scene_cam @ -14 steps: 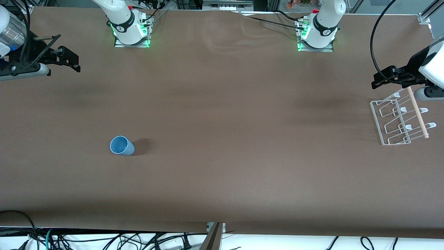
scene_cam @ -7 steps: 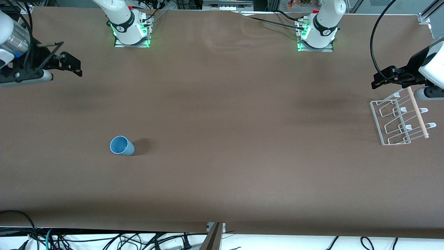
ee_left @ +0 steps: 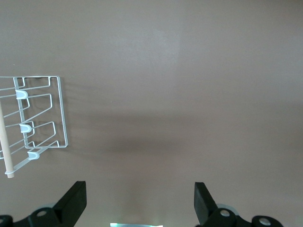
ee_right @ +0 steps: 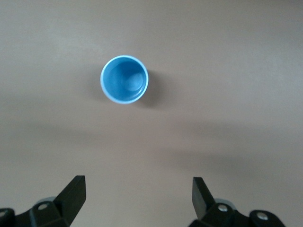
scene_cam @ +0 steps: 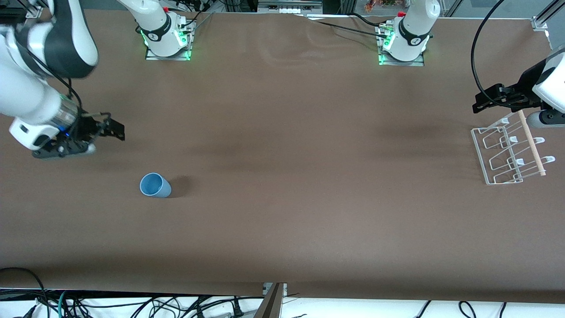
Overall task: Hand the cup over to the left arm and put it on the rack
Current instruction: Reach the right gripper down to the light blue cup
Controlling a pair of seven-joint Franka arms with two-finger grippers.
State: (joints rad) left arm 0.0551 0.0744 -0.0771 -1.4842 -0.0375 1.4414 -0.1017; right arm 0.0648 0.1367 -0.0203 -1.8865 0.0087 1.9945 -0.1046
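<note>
at the right arm's end of the table you see the right gripper up in the air over bare table, a little short of the cup. in the right wrist view its two fingers stand wide apart and nothing is between them. the cup shows there from above, upright on its base, mouth open to the camera.

the cup stands alone on the table, nearer to the front camera than the right gripper, and nothing touches it. so you can judge that the task is only at its beginning: the cup is not yet grasped, not yet lifted, not yet handed over.

the middle of the table holds nothing of the task.

at the left arm's end stands the rack, with its dowel across the top and no cup on it. the left gripper hangs above the table just beside the rack, and the left arm waits there. its fingers are also spread, holding nothing. the rack shows at the edge of the left wrist view.

what is left for you, i think: the grasp, the transfer to the left gripper, and the placing on the rack.
</note>
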